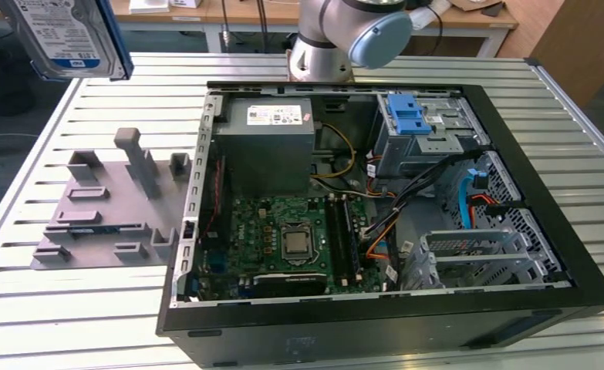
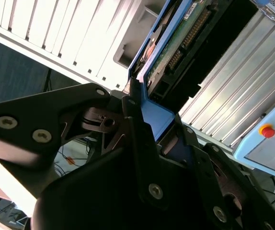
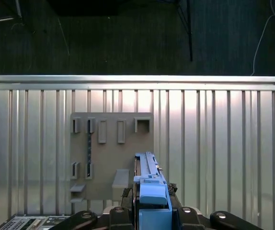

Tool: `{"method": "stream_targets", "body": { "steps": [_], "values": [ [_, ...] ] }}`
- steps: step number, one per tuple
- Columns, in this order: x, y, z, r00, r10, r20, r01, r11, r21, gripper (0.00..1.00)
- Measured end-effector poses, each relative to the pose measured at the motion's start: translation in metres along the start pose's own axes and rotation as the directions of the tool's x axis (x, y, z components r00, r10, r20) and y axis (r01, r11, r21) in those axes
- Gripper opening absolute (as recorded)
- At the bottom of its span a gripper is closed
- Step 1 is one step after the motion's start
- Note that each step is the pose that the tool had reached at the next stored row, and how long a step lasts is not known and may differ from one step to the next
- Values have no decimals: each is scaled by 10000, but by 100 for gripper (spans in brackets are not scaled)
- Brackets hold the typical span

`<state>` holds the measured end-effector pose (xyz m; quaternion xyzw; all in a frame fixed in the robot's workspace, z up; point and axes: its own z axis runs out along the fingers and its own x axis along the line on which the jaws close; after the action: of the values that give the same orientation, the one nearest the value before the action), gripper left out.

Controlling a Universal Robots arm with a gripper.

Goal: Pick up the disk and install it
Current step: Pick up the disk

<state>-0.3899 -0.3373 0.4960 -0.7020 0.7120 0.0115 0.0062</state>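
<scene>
Fingers [image 2: 136, 129]: closed onto the disk [image 2: 176, 52], one black finger against each broad face, gripping it at one end by its blue rail

Gripper [image 3: 152, 216]: carries the disk edge-on in the first wrist view, above the grey fixture plate [image 3: 111, 158]

Disk, location: in the air at the exterior view's left [image 1: 70, 38], label showing, over the far corner of the slatted table [image 1: 75, 324]; clear of the fixture plate below it and well apart from the open computer case [image 1: 363, 327]

Case, contents: drive cage with blue latch [image 1: 415, 116] at the far side, power supply [image 1: 265, 142] beside it, loose cables [image 1: 425, 185] running across the space in front of the cage

Hazards, as judged:
- Most of the drive stands out past the fingers, so a quick swing could make it pivot or slip in the grip
- The plastic rail under the clamp may give little friction
- The case rim and the cables lie near any way into the cage, so a low or skewed approach could snag them
- Rails meeting the cage slot tilted would likely jam

Fingers, final note: narrow gap, filled by the drive's thickness; they touch nothing besides the drive
</scene>
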Motion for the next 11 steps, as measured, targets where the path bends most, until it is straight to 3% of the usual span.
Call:
{"method": "stream_targets", "body": {
  "steps": [4,11],
  "values": [
    [92,-12,-2,10000,0,0,0,10000,1,36],
    [172,-128,-5,10000,1,0,-1,10000,-32,36]
  ]
}}
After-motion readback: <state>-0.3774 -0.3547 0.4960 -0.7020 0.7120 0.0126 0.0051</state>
